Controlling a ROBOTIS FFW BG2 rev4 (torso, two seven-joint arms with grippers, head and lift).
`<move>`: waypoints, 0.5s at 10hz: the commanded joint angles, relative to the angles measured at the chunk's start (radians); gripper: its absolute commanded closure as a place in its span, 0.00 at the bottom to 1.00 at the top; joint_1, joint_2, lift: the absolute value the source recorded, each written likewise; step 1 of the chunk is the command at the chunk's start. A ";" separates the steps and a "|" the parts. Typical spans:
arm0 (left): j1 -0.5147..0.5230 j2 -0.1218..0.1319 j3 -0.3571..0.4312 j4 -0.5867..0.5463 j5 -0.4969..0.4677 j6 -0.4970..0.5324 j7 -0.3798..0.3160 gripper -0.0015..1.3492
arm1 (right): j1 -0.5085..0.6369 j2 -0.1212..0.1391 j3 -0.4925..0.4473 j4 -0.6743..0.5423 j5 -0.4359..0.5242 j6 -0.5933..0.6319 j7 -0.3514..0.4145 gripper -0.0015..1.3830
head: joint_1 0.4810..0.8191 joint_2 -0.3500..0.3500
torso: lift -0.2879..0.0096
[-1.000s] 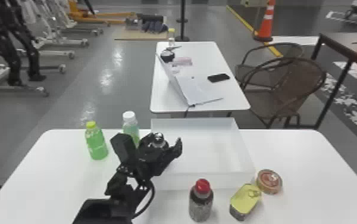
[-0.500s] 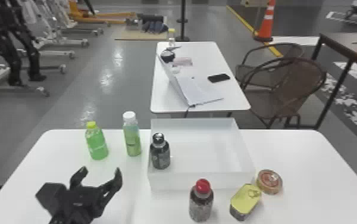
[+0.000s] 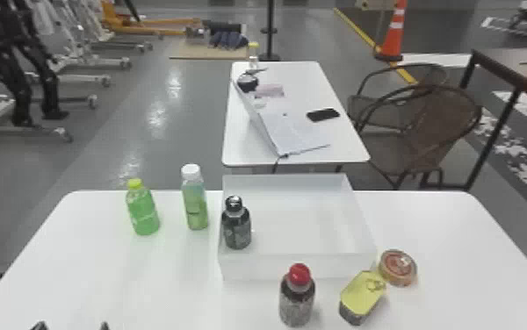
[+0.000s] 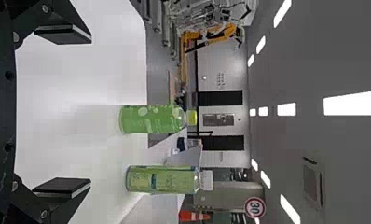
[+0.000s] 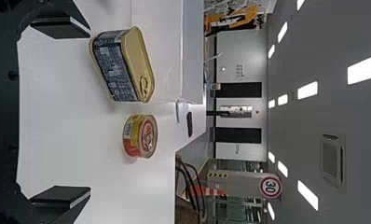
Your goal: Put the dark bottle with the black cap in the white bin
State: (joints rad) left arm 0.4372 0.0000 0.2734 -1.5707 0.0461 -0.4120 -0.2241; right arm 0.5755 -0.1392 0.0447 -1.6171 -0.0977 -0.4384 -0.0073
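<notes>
The dark bottle with the black cap (image 3: 236,226) stands upright inside the white bin (image 3: 297,266), at its left end. At the bottom edge of the head view, left of the bin, the fingertips of my left gripper (image 3: 72,327) show, well away from the bottle. In its wrist view the left gripper (image 4: 65,112) is open, its two fingers wide apart with nothing between them. My right gripper (image 5: 62,114) is parked, open and holding nothing, with the tins farther out in front of it.
Left of the bin stand a green bottle with a yellow cap (image 3: 143,210) and a white-capped bottle (image 3: 195,202). In front of the bin are a red-capped bottle (image 3: 297,298) and a yellow-topped tin (image 3: 362,295). A round tin (image 3: 398,267) lies by its right front corner.
My left gripper was over the bin's left end at the dark bottle; it has since drawn back toward the near left, leaving the bottle standing in the bin.
</notes>
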 commanded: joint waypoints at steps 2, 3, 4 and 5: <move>0.025 -0.003 -0.002 0.103 0.024 -0.116 0.000 0.16 | 0.014 0.001 0.000 -0.015 0.001 0.012 -0.005 0.08 | 0.20 0.50 | 0.63; 0.018 -0.003 -0.002 0.115 0.021 -0.122 0.000 0.16 | 0.015 0.000 0.000 -0.017 0.000 0.013 -0.007 0.08 | 0.20 0.50 | 0.63; 0.015 -0.003 -0.003 0.120 0.020 -0.130 0.000 0.16 | 0.015 -0.002 0.000 -0.021 0.003 0.017 -0.007 0.08 | 0.20 0.50 | 0.63; 0.015 -0.003 -0.005 0.121 0.023 -0.133 0.000 0.16 | 0.015 -0.003 0.000 -0.023 0.003 0.017 -0.007 0.08 | 0.20 0.50 | 0.63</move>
State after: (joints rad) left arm 0.4530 0.0000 0.2692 -1.4510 0.0685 -0.5416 -0.2234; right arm 0.5905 -0.1417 0.0446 -1.6389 -0.0950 -0.4220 -0.0138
